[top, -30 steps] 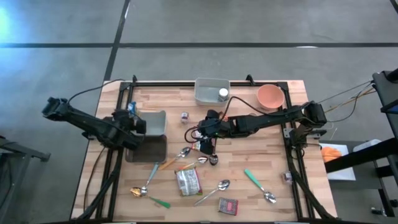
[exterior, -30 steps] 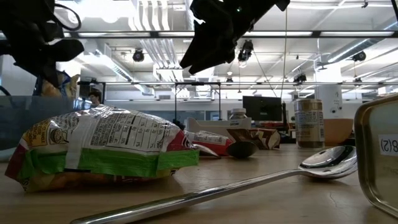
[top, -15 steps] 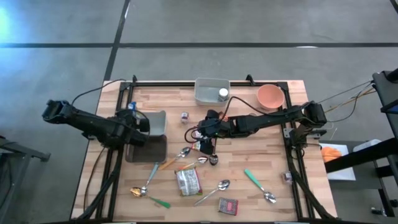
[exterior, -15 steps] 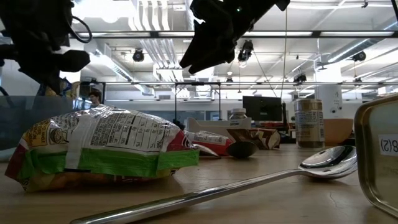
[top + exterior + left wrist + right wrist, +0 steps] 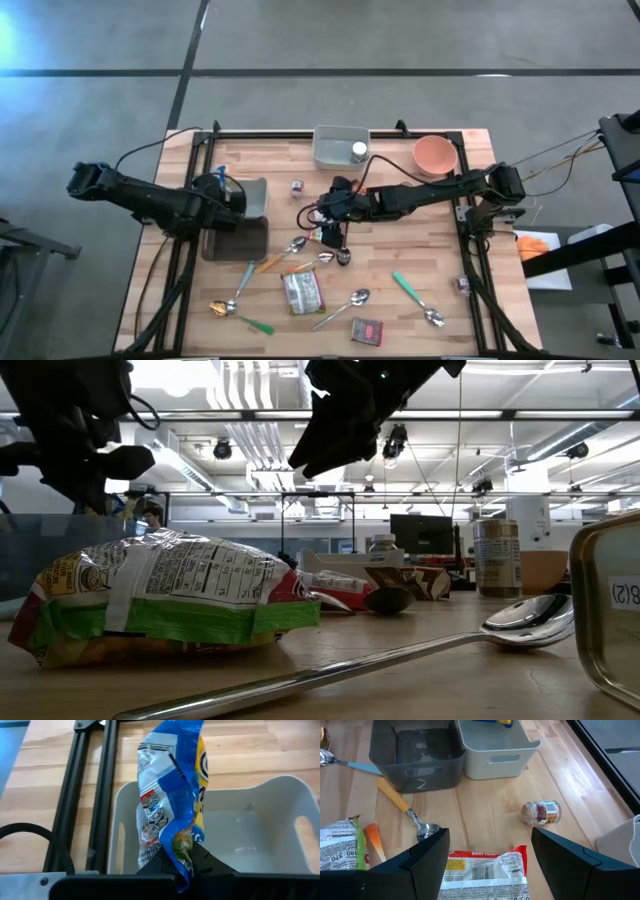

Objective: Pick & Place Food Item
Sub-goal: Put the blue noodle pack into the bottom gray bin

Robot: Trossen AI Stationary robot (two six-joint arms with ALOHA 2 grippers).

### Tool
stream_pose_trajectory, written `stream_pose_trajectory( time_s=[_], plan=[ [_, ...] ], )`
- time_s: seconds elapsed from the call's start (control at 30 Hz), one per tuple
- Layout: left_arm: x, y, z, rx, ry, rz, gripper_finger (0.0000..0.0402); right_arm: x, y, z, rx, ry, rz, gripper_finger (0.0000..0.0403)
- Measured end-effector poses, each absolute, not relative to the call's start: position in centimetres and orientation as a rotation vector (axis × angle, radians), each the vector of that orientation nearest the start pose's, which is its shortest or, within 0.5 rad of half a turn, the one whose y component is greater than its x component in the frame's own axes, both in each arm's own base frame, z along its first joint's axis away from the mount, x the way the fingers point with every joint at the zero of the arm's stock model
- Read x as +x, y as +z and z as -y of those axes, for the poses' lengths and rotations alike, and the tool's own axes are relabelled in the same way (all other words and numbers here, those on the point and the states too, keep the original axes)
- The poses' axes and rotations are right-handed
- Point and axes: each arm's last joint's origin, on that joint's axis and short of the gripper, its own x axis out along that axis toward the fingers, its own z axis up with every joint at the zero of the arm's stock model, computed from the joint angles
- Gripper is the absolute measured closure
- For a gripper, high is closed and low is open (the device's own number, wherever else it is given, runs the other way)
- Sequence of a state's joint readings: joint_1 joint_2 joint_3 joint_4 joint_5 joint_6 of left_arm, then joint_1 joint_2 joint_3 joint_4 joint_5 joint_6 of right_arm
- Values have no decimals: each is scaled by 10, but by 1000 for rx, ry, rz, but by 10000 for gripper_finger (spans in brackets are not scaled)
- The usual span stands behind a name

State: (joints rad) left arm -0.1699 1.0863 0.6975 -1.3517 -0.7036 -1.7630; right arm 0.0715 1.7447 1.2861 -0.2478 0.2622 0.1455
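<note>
The left gripper [image 5: 182,865] is pinched fully closed on the lower edge of a blue, white and yellow snack bag [image 5: 172,795], which stands up from its fingers directly above the open light grey bin [image 5: 250,827]. That bin [image 5: 255,197] sits near the left edge of the wooden desk [image 5: 420,240], with a darker grey bin [image 5: 237,240] touching its front side. In the high view the left gripper [image 5: 228,192] hangs over the light grey bin's left wall.

The right gripper [image 5: 335,232] hovers near the middle of the desk, its arm reaching in from the right edge. Its two dark fingers [image 5: 417,860] stand wide apart and hold nothing. Below and between them lies a red and white food packet [image 5: 487,867] flat on the wood, with a small glass spice jar [image 5: 541,812] on its side near it. A spoon with an orange handle [image 5: 405,807] lies just beside the dark bin.

Towards the front edge lie a green, white and red snack packet [image 5: 301,291], several metal spoons, one with a green handle [image 5: 415,297], and a small dark red packet [image 5: 368,331]. At the back edge stand a clear tub [image 5: 339,147] holding a small white object, and an orange bowl [image 5: 435,155] towards the back right corner. The low view shows the green and red packet [image 5: 170,600] close up, with a metal spoon [image 5: 420,645] lying in front of it
</note>
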Motion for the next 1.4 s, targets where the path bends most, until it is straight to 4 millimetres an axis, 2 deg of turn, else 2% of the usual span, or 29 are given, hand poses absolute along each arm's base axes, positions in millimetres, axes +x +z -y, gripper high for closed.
stream_pose_trajectory(
  time_s=[0.17,0.33,0.43,1.27,1.4],
  plan=[
    [136,208,-3,-621,1512,-717,401,384,247,-20,22,-233,-681,121],
    [144,190,-8,-653,1481,-724,401,384,247,-20,22,-233,-680,121],
    [142,183,-12,-639,1493,-742,401,384,247,-20,22,-233,-681,121],
    [141,184,-18,-660,1496,-780,401,384,247,-20,14,-230,-686,121],
    [141,185,-17,-656,1486,-813,384,384,247,-20,14,-230,-686,121]
  ],
)
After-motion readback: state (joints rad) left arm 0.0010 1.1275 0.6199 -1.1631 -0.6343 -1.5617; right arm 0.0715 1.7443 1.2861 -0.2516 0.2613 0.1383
